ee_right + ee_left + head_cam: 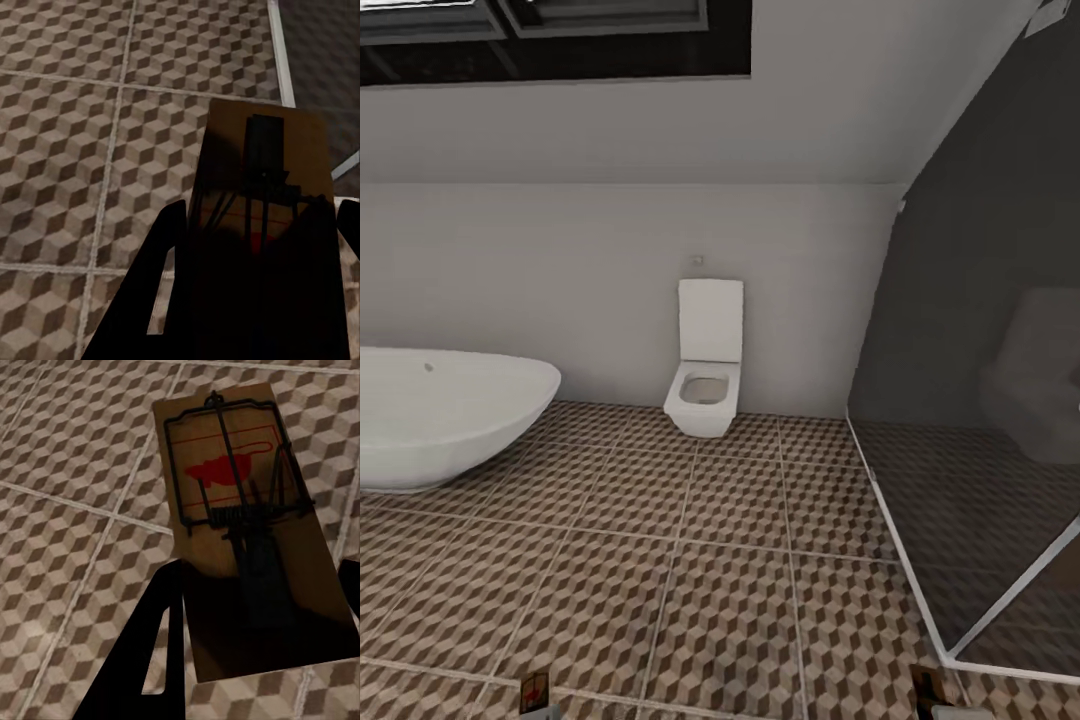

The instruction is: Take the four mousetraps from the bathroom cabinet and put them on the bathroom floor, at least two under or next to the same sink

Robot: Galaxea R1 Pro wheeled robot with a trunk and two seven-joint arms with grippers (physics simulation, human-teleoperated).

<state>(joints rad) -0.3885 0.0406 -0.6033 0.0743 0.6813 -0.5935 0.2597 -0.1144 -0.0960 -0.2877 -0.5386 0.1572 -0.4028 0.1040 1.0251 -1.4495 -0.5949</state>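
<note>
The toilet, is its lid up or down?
Up. The toilet has its white lid standing upright against the wall, and the open bowl shows below it.

Soft even light, slightly blurry renders

The left gripper is clamped on a mousetrap, its dark fingers flanking the board's near end, held above the bathroom floor. The right gripper likewise grips a second mousetrap over the same floor, fingers straddling the board.
</note>
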